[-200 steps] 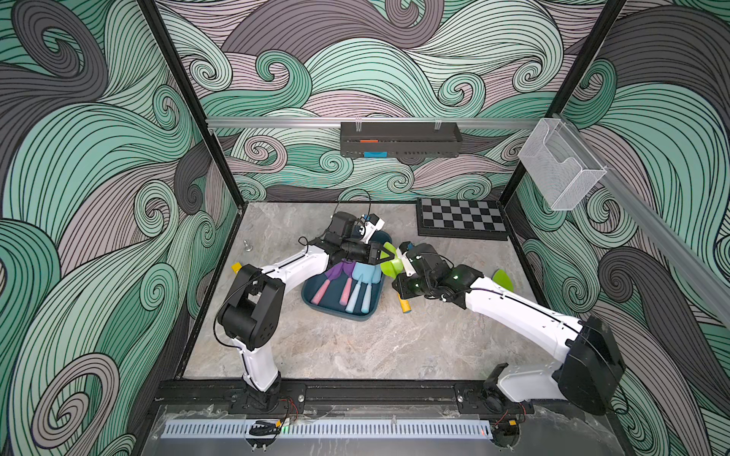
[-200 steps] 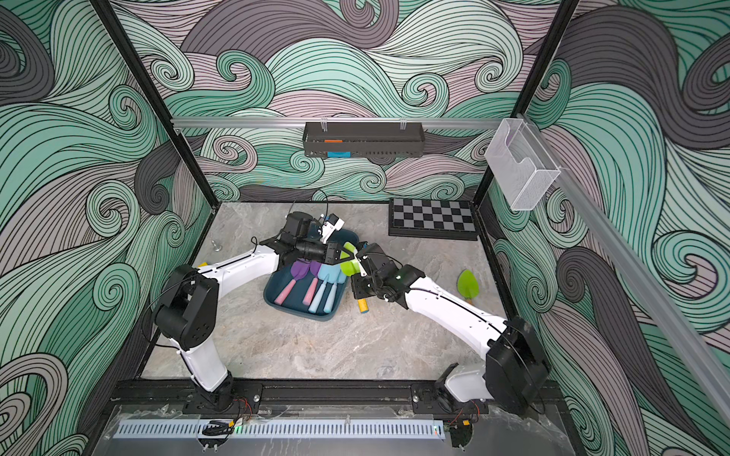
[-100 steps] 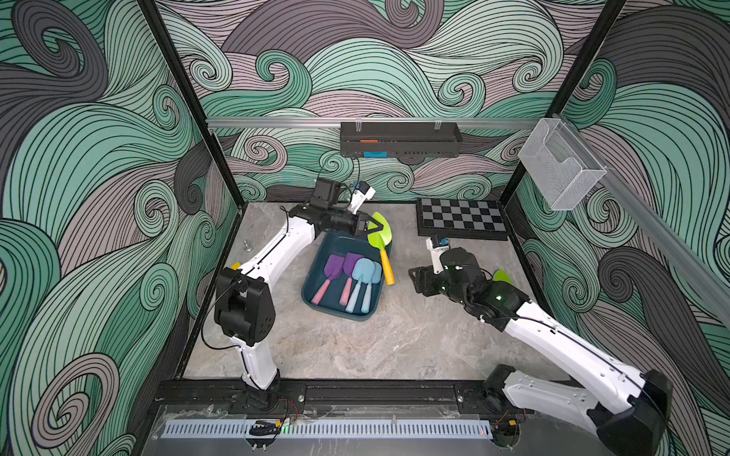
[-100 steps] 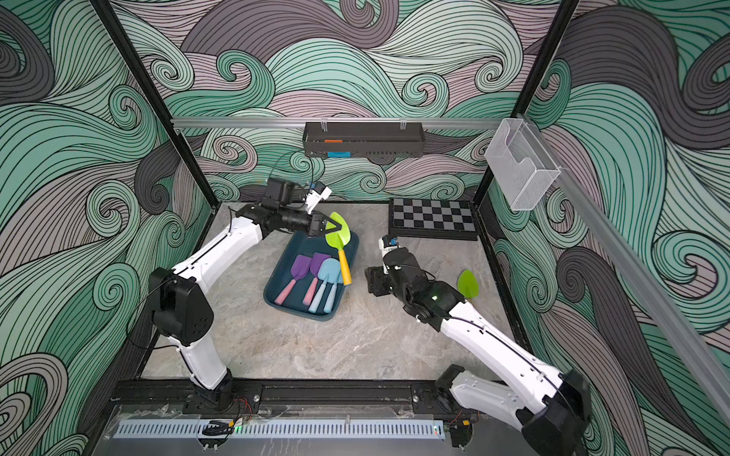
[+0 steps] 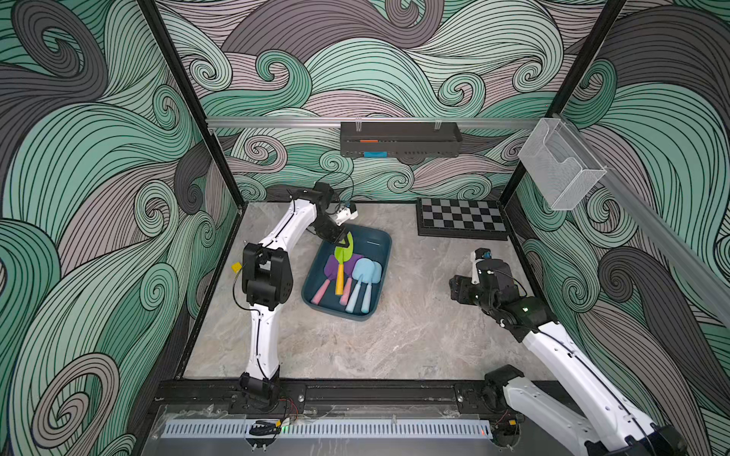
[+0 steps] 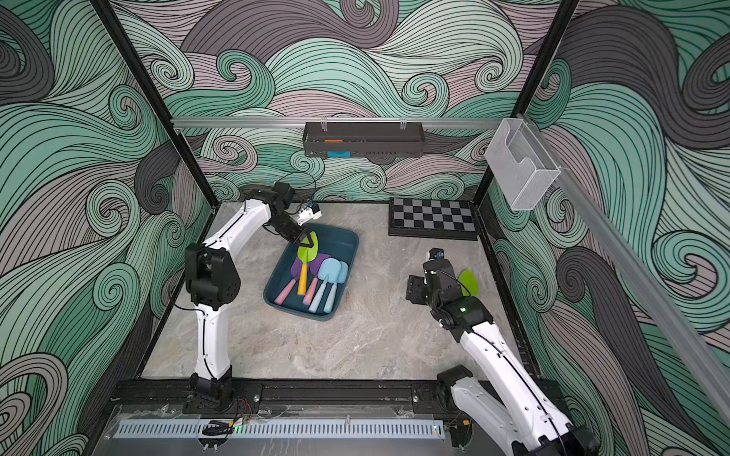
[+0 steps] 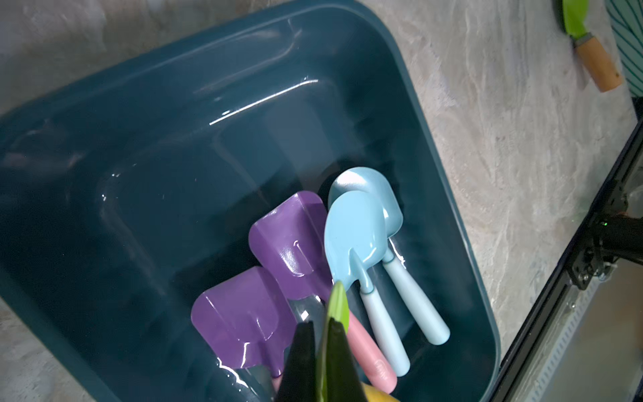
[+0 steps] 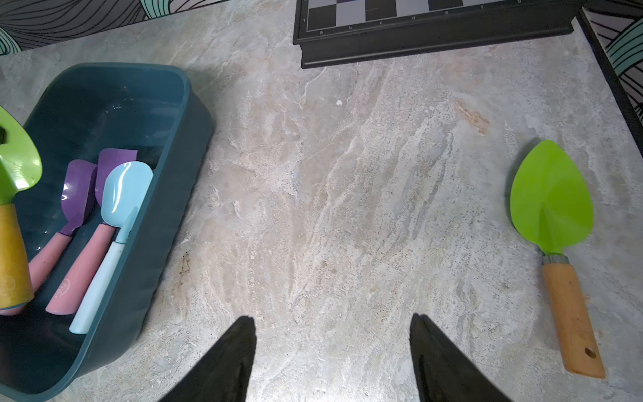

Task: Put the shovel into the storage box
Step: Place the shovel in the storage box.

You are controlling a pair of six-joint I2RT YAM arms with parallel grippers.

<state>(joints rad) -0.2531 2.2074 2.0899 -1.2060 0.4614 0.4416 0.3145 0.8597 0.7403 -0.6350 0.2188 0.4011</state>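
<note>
Two green shovels are out. The yellow-handled shovel (image 5: 342, 253) dangles by its blade tip from the clenched left claw (image 5: 342, 237), its handle hanging down inside the storage box (image 5: 373, 244); I can't tell whether it touches bottom. The wooden-handled shovel (image 8: 551, 205) lies flat near the right wall, well apart from the right claw (image 8: 332, 318), whose fingers are spread around nothing. In the box lie two purple shovels (image 7: 243, 313) with pink handles and two pale blue shovels (image 7: 355, 229). The tabletop (image 5: 414, 335) is grey and marbled, with a chessboard (image 5: 460, 219) at the back, and the walls (image 5: 98, 158) are covered in swirls.
</note>
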